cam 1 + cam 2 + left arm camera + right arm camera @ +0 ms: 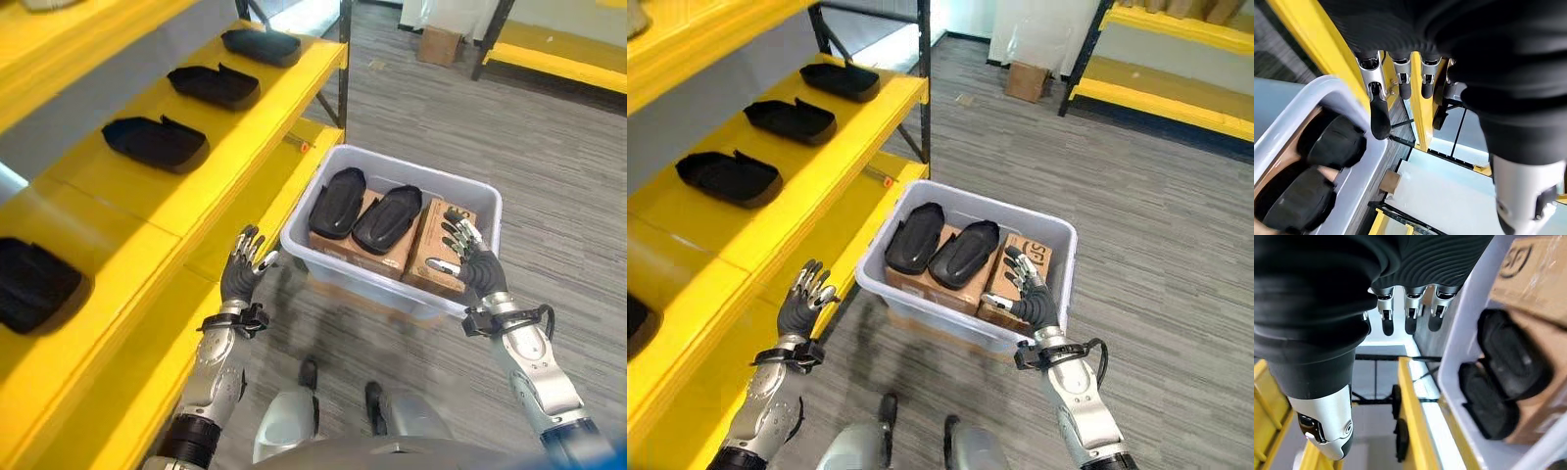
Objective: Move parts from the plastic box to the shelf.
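The tall yellow metal shelf (211, 147) fills my left side, its tiers stepping down toward the grey wood-pattern floor (549, 166). On its middle tier lie 4 black moulded plastic parts in a row: one at the far end (261, 45), the next (214, 85), a third (156, 143), and the nearest (34, 282) at the view's left edge.

In front of me sits the pale grey plastic box (323, 259), just beside the shelf's lowest tier. Inside it are 2 brown cardboard cartons, a wider one (358, 257) and a narrower one (436, 245) on the right. 2 more black moulded parts rest side by side on the wider carton: the left one (338, 202) and the right one (388, 217).

My right hand (470, 262) is at the box's near right corner, over the narrower carton, fingers spread and relaxed, gripping nothing. My left hand (243, 269) hovers just off the box's near left corner, between box and shelf, fingers likewise straight and empty.

Further off, a small brown cardboard box (438, 44) stands on the floor.
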Controlling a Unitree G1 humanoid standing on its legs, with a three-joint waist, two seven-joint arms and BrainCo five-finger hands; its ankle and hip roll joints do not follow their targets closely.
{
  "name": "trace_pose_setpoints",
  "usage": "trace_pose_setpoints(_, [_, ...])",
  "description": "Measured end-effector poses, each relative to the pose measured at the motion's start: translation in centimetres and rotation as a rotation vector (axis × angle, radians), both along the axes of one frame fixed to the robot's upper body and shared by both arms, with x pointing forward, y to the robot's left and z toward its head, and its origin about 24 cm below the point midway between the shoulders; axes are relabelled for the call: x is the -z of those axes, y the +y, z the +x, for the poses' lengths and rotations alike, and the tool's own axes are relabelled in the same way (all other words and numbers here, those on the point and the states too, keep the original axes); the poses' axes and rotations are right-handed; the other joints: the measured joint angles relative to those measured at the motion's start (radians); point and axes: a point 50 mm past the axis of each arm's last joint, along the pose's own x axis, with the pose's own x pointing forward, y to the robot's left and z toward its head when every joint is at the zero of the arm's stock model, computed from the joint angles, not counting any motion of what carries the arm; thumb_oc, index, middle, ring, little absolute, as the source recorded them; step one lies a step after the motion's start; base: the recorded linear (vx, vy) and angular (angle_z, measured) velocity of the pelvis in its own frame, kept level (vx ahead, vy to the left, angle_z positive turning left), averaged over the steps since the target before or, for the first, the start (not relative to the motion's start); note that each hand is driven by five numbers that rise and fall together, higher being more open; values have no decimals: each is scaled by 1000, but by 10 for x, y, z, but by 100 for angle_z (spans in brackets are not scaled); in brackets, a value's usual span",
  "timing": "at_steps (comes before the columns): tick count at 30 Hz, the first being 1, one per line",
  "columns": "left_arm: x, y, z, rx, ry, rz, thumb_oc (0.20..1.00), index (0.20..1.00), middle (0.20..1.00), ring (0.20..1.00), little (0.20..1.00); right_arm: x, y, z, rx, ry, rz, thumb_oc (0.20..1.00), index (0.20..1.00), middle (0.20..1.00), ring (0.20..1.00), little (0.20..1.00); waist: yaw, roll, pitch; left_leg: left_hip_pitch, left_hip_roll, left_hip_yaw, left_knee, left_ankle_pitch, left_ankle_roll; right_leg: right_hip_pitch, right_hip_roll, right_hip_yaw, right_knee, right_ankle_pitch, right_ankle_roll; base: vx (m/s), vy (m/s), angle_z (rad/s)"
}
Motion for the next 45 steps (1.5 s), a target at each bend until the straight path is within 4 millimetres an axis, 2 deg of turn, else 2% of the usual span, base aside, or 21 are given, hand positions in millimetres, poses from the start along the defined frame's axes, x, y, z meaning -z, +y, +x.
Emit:
trace_pose_setpoints(3, [-6,2,5,3,-24,16,1000,1000,1000,1000,1000,6,12,-2,-39,21,26,1000,1000,1000,1000,1000,-2,-13,-44,-11,-32,16,10,-24,25,3,-45,4,-10,-12,28,139,124,-8])
trace_pose_setpoints(7, [-6,9,3,-4,-17,45,1000,1000,1000,1000,1000,9,20,-3,-78,44,36,1000,1000,1000,1000,1000,8,-37,-61,-6,-51,28,10,-38,36,93,-124,5,-140,25,104,117,85,-5])
trace_pose_setpoints(12, [3,10,-6,-5,21,60,1000,1000,1000,1000,1000,11,18,-4,-78,54,30,1000,1000,1000,1000,1000,0,-43,-85,-28,-44,33,28,-52,39,93,-121,8,-167,33,105,73,129,-5])
trace_pose_setpoints(14, [4,12,-6,-7,26,69,1000,1000,1000,1000,1000,13,22,-4,-81,64,41,1000,1000,1000,1000,1000,5,-39,-89,-32,-43,42,21,-54,61,2,-102,6,-30,55,115,50,306,-28])
trace_pose_setpoints(15, [8,15,-10,-8,49,84,1000,1000,1000,1000,1000,16,32,-6,-108,77,67,1000,1000,1000,1000,1000,-4,-24,-86,23,-32,64,-49,-12,78,-109,-108,-37,163,121,158,67,339,-60])
trace_pose_setpoints(16, [10,17,-13,-12,60,92,1000,1000,1000,1000,1000,17,39,-6,-132,81,69,1000,1000,1000,1000,1000,2,-20,-80,37,-38,76,-44,-16,79,-142,-116,-104,219,169,162,94,379,-131])
trace_pose_setpoints(17, [19,20,-25,-21,106,103,1000,1000,1000,1000,1000,18,45,-4,-169,87,57,1000,1000,1000,1000,1000,27,18,-63,109,-14,140,-126,-17,91,-178,-195,-322,263,226,136,92,115,-128])
trace_pose_setpoints(18, [21,21,-27,-22,115,102,1000,1000,1000,1000,1000,18,46,-5,-176,91,56,1000,1000,1000,1000,1000,22,33,-66,109,-18,146,-136,-12,86,-175,-198,-354,224,215,138,92,42,-112])
trace_pose_setpoints(21, [16,21,-21,-33,89,96,1000,1000,1000,1000,1000,18,45,-4,-190,90,45,1000,1000,1000,1000,1000,14,33,-48,107,-26,158,-151,4,96,-183,-183,-378,41,197,153,111,-79,-25])
trace_pose_setpoints(23, [18,22,-24,-40,96,90,1000,1000,1000,1000,1000,18,43,-4,-190,93,36,1000,1000,1000,1000,1000,2,23,-49,104,-45,171,-160,10,82,-166,-225,-451,-128,233,169,99,-116,0])
trace_pose_setpoints(25, [20,21,-26,-46,103,73,1000,1000,1000,1000,1000,21,36,-8,-170,108,31,1000,1000,1000,1000,1000,3,11,-45,125,-60,161,-162,7,83,-122,-258,-462,-203,261,159,118,-142,29])
trace_pose_setpoints(27, [22,22,-29,-48,114,77,1000,1000,1000,1000,1000,23,33,-10,-169,119,17,1000,1000,1000,1000,1000,12,-9,-57,134,-56,138,-164,2,71,-66,-221,-430,-195,273,141,117,-133,34])
trace_pose_setpoints(28, [22,24,-29,-52,116,77,1000,1000,1000,1000,1000,20,32,-8,-166,108,17,1000,1000,1000,1000,1000,22,-22,-61,136,-49,132,-162,2,58,-33,-203,-434,-225,289,107,167,-177,15])
trace_pose_setpoints(33, [22,17,-30,-31,112,65,1000,1000,1000,1000,1000,18,26,-5,-143,98,9,1000,1000,1000,1000,1000,16,-20,-63,165,8,115,-144,-16,15,-1,-150,-450,-181,235,44,85,-181,3])
trace_pose_setpoints(35, [21,17,-29,-42,107,26,1000,1000,1000,1000,1000,19,26,-6,-143,104,10,1000,1000,1000,1000,1000,22,-21,-59,151,49,123,-87,-41,-32,0,-103,-455,-166,201,17,13,-181,-11])
trace_pose_setpoints(38, [17,14,-26,-23,91,25,1000,1000,1000,1000,1000,23,21,-9,-121,120,10,1000,1000,1000,1000,1000,40,-66,-23,-44,100,84,348,-49,-97,33,-80,-458,-192,184,-49,-6,-79,-14])
trace_pose_setpoints(39, [15,10,-24,-5,75,17,1000,1000,1000,1000,1000,21,18,-9,-119,114,3,1000,1000,1000,1000,1000,34,-63,-15,-64,106,32,379,-4,-114,28,-67,-453,-190,171,-67,125,22,5])
trace_pose_setpoints(40, [10,5,-18,11,50,7,1000,1000,1000,1000,1000,19,14,-8,-107,109,-5,1000,1000,1000,1000,1000,25,-61,3,-97,109,-14,391,-17,-125,26,-60,-448,-197,172,-63,172,139,-1])
trace_pose_setpoints(42, [5,6,-15,11,32,13,1000,1000,1000,1000,1000,16,15,-5,-110,93,-5,1000,1000,1000,1000,1000,29,-71,6,-60,206,-17,57,-9,-128,2,-47,-432,-206,174,-59,168,202,-20])
trace_pose_setpoints(44, [1,6,-9,17,17,51,1000,1000,1000,1000,1000,12,12,3,-82,72,-9,1000,1000,1000,1000,1000,31,-46,20,4,367,-23,-250,40,-149,-19,-4,-397,-179,175,-53,195,305,-47])
trace_pose_setpoints(45, [-2,6,-2,19,7,91,1000,1000,1000,1000,1000,10,3,6,-38,64,-23,1000,1000,1000,1000,1000,18,-5,38,8,472,-19,-330,66,-172,-30,5,-383,-139,150,-45,217,327,-76])
